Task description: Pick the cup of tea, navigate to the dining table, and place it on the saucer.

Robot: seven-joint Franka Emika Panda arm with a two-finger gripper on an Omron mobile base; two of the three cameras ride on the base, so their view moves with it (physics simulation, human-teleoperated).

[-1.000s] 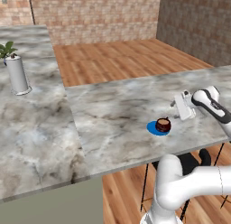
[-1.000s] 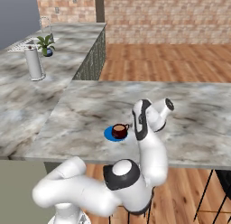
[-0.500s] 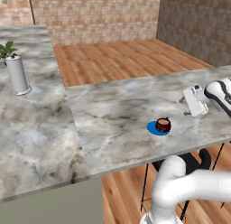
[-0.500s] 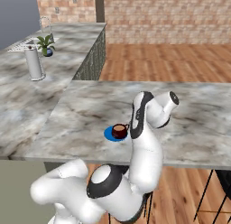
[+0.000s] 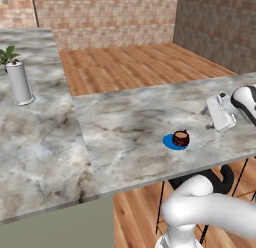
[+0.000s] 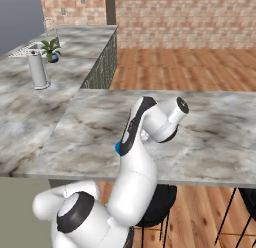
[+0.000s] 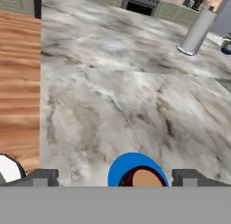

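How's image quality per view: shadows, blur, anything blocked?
Left base view: flat light, soft blur, no shadow under the cup of tea on the saucer. Right base view: arm hides most of the saucer. Hand view: sharp enough, cup cropped at the bottom.

Room: simulated kitchen
Brick walls (image 5: 105, 14), wood plank floor (image 5: 135, 67), marble island counter (image 5: 35, 137), dark stools (image 6: 157, 204).

The gripper (image 5: 218, 112) has drawn back from the cup of tea (image 5: 181, 138), moving to the right and away from it over the dining table (image 5: 125, 122). The gap between them has widened.
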